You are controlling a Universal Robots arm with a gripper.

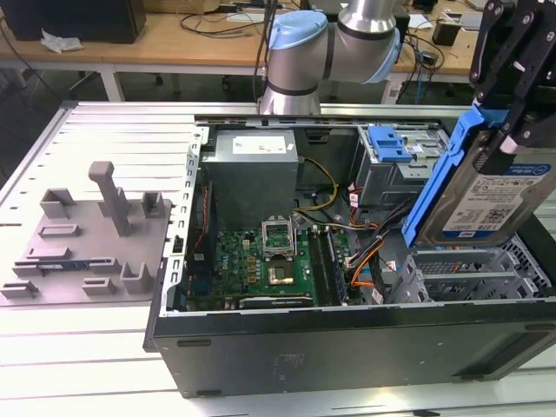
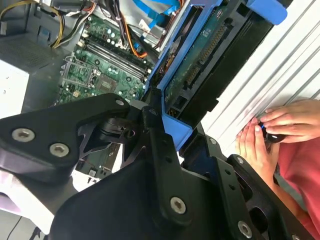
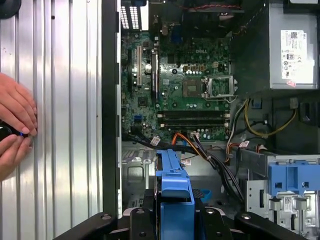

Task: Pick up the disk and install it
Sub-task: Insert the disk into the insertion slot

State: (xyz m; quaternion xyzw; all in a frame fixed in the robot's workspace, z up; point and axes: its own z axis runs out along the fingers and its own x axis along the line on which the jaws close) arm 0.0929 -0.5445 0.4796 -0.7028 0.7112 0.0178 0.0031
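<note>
The disk (image 1: 499, 195), a silver-grey drive with a white-and-blue label in a bright blue carrier, hangs tilted above the right end of the open computer case (image 1: 347, 347), over the grey drive cage (image 1: 473, 274). My black gripper (image 1: 506, 122) is shut on its upper part from above. In the second wrist view the disk (image 2: 200, 60) shows its green circuit-board side, with the gripper (image 2: 165, 125) clamped on the blue frame. In the first wrist view the carrier's blue edge (image 3: 175, 185) sits between the gripper (image 3: 175, 215) fingers, above the case floor.
The motherboard (image 1: 269, 261) and power supply (image 1: 252, 174) fill the case's left and middle. A fixed blue tab (image 1: 388, 143) tops the rear cage, with loose cables (image 1: 365, 252) nearby. A grey fixture (image 1: 87, 234) lies on the table at the exterior view's left. A person's hands (image 2: 280, 125) rest beside the case.
</note>
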